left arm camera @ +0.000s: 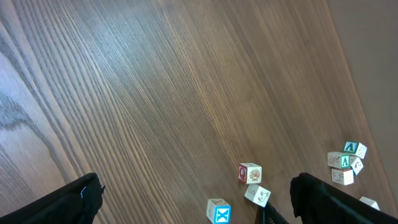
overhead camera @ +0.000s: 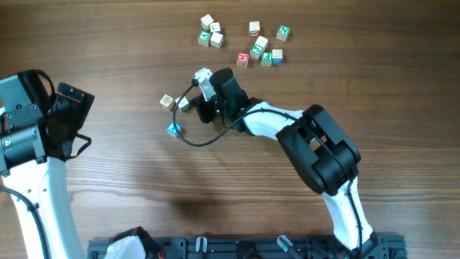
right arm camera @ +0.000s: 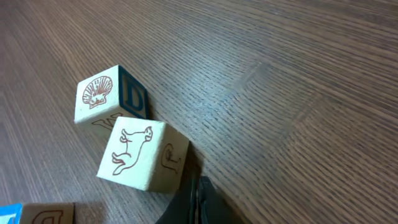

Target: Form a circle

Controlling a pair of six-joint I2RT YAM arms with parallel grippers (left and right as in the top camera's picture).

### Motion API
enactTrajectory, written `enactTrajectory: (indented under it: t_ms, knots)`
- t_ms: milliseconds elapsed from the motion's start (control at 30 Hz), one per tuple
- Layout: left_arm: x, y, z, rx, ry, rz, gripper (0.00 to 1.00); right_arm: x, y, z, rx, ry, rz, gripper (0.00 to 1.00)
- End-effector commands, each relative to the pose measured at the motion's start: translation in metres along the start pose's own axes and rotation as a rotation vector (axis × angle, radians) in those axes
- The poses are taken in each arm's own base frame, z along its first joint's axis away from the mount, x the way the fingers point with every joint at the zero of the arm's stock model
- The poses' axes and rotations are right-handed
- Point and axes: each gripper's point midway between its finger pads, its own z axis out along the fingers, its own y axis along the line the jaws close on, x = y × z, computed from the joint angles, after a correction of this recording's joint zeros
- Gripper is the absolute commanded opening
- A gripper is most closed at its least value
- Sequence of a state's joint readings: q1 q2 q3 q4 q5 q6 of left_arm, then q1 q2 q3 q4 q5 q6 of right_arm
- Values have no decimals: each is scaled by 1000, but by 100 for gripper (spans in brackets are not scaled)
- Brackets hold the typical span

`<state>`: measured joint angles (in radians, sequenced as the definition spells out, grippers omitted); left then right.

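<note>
Overhead only: whole wood table point(overhead camera: 122, 187) and both arms, left one cut off by picture edge. Right arm point(overhead camera: 316, 147) stretched from bottom edge to centre. Left arm point(overhead camera: 36, 180) at left edge, well apart from every cube.

Left gripper point(overhead camera: 80, 119) spread fully wide, holding nothing. Left wrist view agrees, with wood and the 3 pieces showing between both fingers point(left arm camera: 68, 199).

Right gripper point(overhead camera: 195, 108) unreadable from overhead, tucked under wrist housing. Clear from right wrist view: jaws pressed together, gripping nothing, tip just beside animal cube point(right arm camera: 140, 155).

Loose cubes point(overhead camera: 244, 42) scattered top centre, well apart from the 3 pieces. From left wrist view, just a few at far right.

No closed circle, only 3 pieces near table centre:
- Animal cube and shell cube point(right arm camera: 99, 96) just beside each other; contact not resolvable. Letters P and D legible from right wrist view only. Red face on shell cube visible from left wrist view only.
- Blue cube point(overhead camera: 173, 129) apart from that pair, toward bottom edge, next to cable loop point(overhead camera: 194, 140). Clipped to a corner at bottom left of right wrist view.
</note>
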<state>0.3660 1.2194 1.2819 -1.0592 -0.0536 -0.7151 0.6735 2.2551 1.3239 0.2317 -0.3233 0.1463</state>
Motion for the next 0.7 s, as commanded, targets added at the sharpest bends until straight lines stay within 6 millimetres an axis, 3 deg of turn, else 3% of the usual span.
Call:
enactTrajectory:
  t_ms: [0, 667]
  knots:
    - [3, 0, 3, -2, 12, 16, 100, -7, 10, -4, -44, -13, -28, 4]
    - [3, 0, 3, -2, 12, 16, 100, -15, 10, -4, -42, -47, -89, 4]
